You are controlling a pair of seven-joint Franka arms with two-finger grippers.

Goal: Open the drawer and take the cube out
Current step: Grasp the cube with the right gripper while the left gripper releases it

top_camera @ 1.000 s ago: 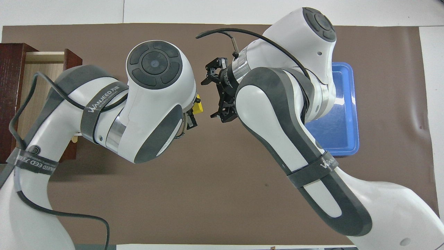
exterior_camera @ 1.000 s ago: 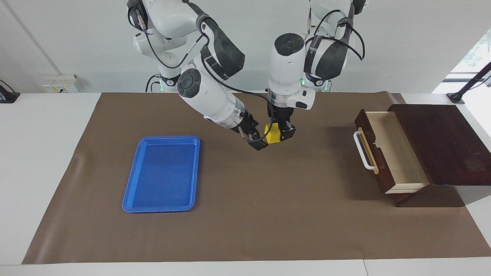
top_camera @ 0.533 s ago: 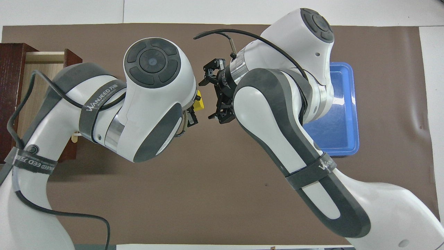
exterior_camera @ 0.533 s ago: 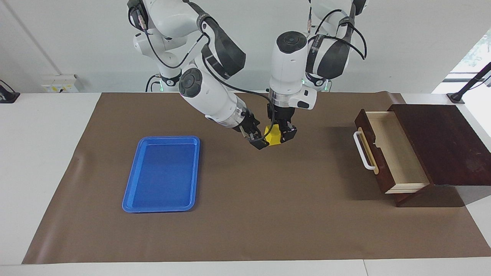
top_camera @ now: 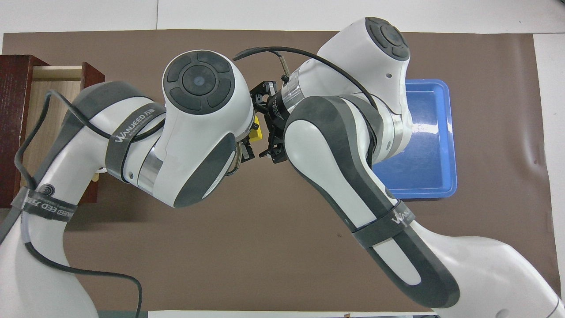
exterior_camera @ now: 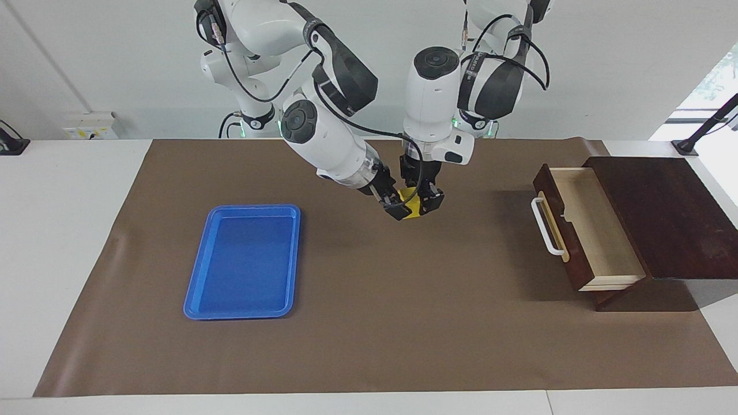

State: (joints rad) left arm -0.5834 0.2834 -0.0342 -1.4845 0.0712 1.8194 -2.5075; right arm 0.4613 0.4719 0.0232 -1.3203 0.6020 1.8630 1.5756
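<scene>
Since the drawer (exterior_camera: 582,227) already stands pulled out and empty at the left arm's end of the desk, the cube (exterior_camera: 410,202) is out: it hangs in the air over the brown mat's middle, pinched in the left gripper (exterior_camera: 420,203), which points straight down. Right gripper (exterior_camera: 393,203) comes in slanted with fingers spread wide around the cube, likely a handover. Blue tray (exterior_camera: 196,300) waits toward the right arm's end, probably the drop spot.

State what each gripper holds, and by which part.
The left gripper grips the cube by two of its sides, above the mat. The right gripper, open around it, holds nothing yet.
</scene>
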